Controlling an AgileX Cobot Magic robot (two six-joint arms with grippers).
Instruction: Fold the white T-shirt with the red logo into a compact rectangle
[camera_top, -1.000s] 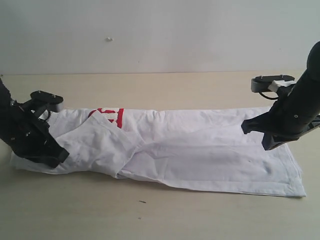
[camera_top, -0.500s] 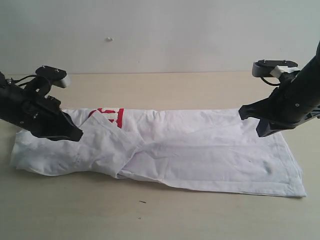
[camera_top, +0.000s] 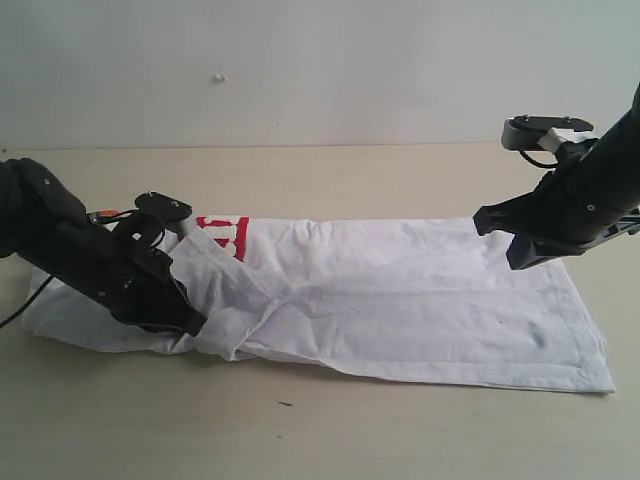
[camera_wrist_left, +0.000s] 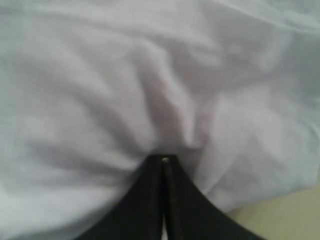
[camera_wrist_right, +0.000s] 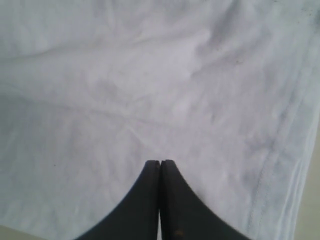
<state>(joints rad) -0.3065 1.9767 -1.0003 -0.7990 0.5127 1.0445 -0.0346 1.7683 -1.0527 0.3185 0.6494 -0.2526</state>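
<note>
The white T-shirt lies in a long folded strip across the table, with a diagonal flap at its left part. Just a bit of the red logo peeks out at the far edge, left of middle. My left gripper is shut, its tips pressed down into the wrinkled cloth beside the flap's near edge. My right gripper is shut and empty, hanging a little above the shirt's right part, near the hem.
The tan table has bare room in front of and behind the shirt. A pale wall rises behind the table's far edge. A small dark speck lies on the table in front of the shirt.
My left gripper lifted from the shirt's left end, then swung right and came down onto the cloth by the flap. The right gripper rose slightly and drifted left. The shirt has hardly shifted.
</note>
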